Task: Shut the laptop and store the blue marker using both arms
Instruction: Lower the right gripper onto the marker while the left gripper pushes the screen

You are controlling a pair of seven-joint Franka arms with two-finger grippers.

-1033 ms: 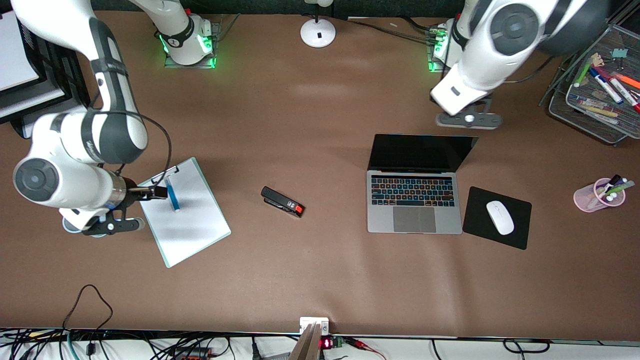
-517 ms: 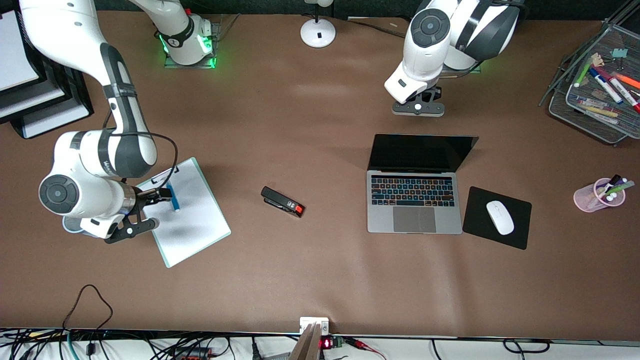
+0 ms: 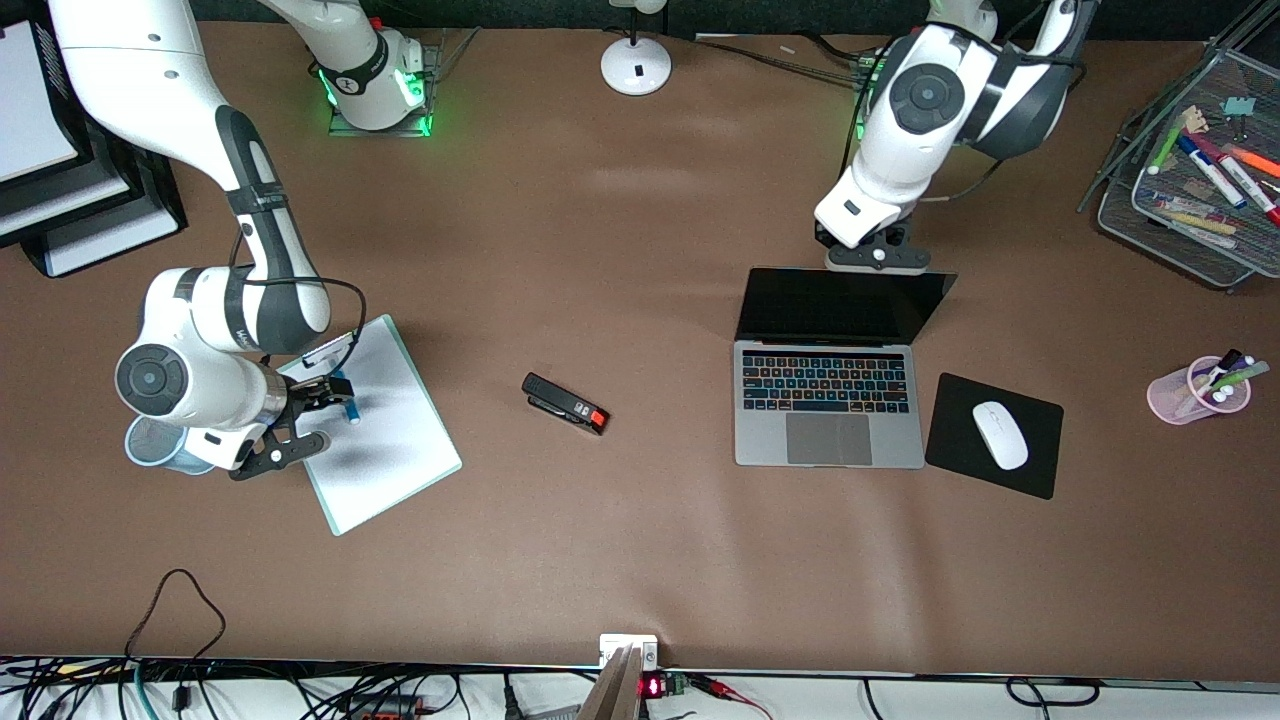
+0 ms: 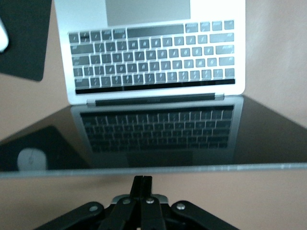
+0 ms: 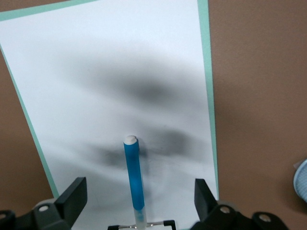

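The laptop [image 3: 828,375] stands open on the table, black screen upright, keyboard lit. My left gripper [image 3: 878,264] is shut and empty, just above the top edge of the screen; the left wrist view shows its closed fingertips [image 4: 143,184] by the lid's edge, with the laptop [image 4: 153,57] below. The blue marker [image 3: 348,404] lies on a clipboard [image 3: 385,445]. My right gripper [image 3: 322,396] is open, low over the marker's end nearest the clip. In the right wrist view the blue marker [image 5: 133,177] lies between the open right gripper [image 5: 138,201] fingers, untouched.
A black stapler [image 3: 565,402] lies mid-table. A white mouse [image 3: 1000,434] sits on a black mat [image 3: 1040,478] beside the laptop. A pink pen cup [image 3: 1190,400] and mesh tray [image 3: 1170,225] stand at the left arm's end. A pale blue cup [image 3: 148,445] stands under the right arm.
The left arm has come down to the laptop screen's top edge. The right gripper has shifted over the clipboard, closing in on the marker's clip end.
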